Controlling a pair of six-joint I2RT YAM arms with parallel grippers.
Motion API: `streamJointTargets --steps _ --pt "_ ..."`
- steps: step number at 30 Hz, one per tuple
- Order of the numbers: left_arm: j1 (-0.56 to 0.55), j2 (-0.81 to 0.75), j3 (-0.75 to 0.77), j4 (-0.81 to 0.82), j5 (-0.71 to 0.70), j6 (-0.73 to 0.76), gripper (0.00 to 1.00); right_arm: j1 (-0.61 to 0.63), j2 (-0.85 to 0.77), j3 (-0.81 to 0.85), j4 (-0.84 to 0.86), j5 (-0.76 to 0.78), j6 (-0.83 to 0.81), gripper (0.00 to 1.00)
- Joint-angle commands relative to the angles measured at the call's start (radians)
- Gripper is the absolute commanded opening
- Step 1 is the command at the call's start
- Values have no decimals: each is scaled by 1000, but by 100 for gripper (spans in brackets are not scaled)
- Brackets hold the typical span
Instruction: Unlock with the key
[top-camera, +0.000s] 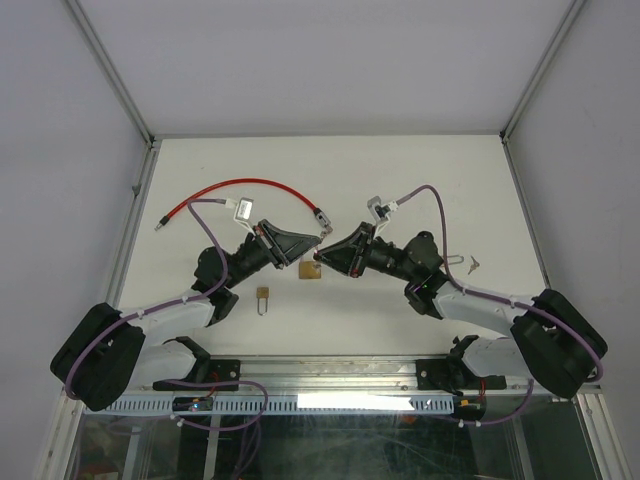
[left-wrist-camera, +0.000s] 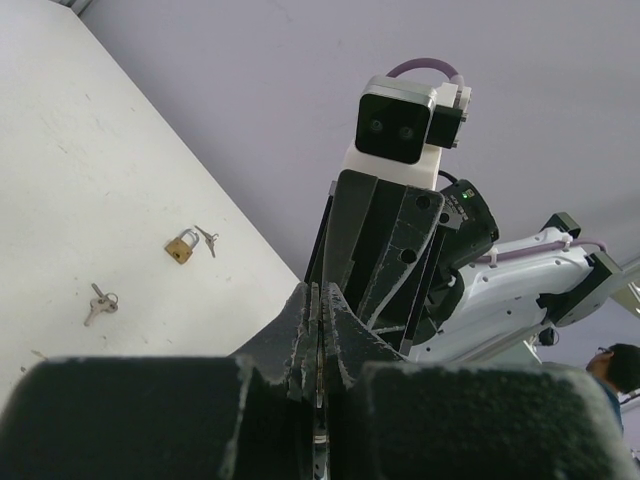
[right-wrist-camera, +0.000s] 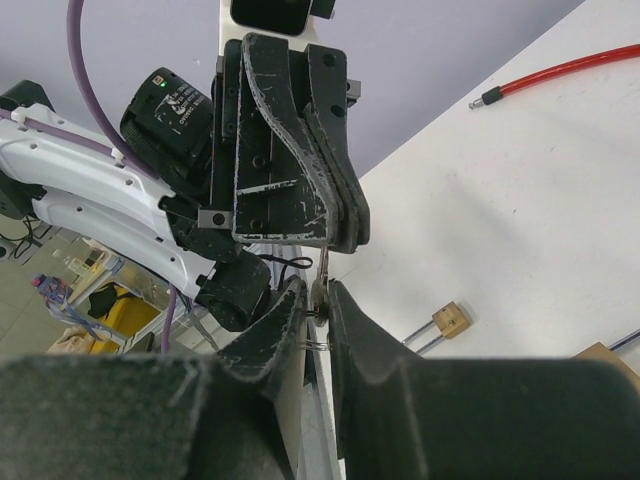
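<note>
Above the padlock (top-camera: 310, 269), right gripper (right-wrist-camera: 318, 292) is pinching the key (right-wrist-camera: 322, 262) for insertion; left gripper (left-wrist-camera: 318, 310) is clenching shut; keyhole alignment is coming.

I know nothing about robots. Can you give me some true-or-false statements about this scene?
The left gripper and right gripper meet tip to tip above the table. True.
A red cable lies loose on the table beyond them. True.
Only one padlock is in sight. False: a brass padlock sits by the gripper tips and a smaller padlock lies near the left arm.
The left gripper is wide open. False: its fingers are pressed together.
The right gripper holds nothing. False: a thin metal piece, apparently a key, sits between its fingers.
</note>
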Motion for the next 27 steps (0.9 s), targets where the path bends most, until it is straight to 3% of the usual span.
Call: streamJointTargets --steps 1,5,9,13,17,21,27 --pt "7 -1 3 125 -56 -1 0 23 12 20 42 -63 3 16" --pt "7 3 0 136 -57 -4 0 28 18 25 47 -63 4 13" --pt "7 7 -3 141 -59 -5 0 29 16 20 51 -68 3 1" --pt "7 -4 -2 95 -66 11 0 28 -4 12 28 -51 -12 0" --pt "6 -50 -1 -38 -116 44 25 21 -30 2 -18 -39 -28 0" --pt "6 -126 28 -291 -188 83 34 6 -56 -11 -74 -17 -39 0" --pt "8 -223 126 -707 -320 151 61 -4 -92 -23 -174 -3 -50 0"
